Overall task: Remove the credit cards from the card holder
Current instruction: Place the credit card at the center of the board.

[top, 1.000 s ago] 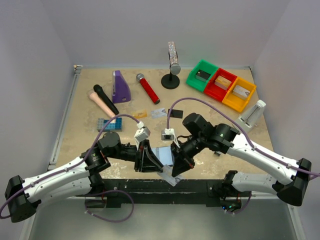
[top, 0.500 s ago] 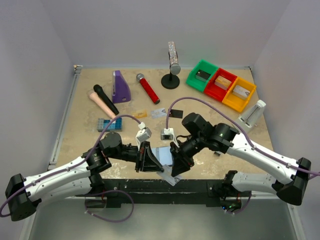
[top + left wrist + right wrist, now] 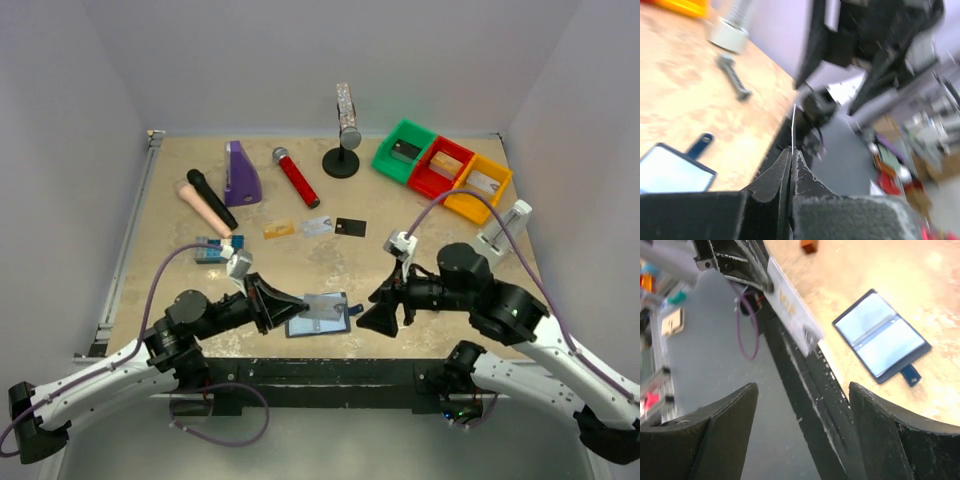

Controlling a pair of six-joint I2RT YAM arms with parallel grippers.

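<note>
Card holder [image 3: 325,322] lies unfolded on the table [image 3: 430,230] near its front edge, pale blue-grey pockets facing up and snap tab pointing right. The left gripper [image 3: 791,156] is pinched tight on a pale card [image 3: 790,310] with printed lettering, held near the holder but not touching it. The right gripper [image 3: 802,390] hangs just right of the holder, spread wide and holding nothing. Farther back lie three more in a row: an orange-gold card [image 3: 279,229], a silvery card [image 3: 317,226], a black card [image 3: 350,227].
</note>
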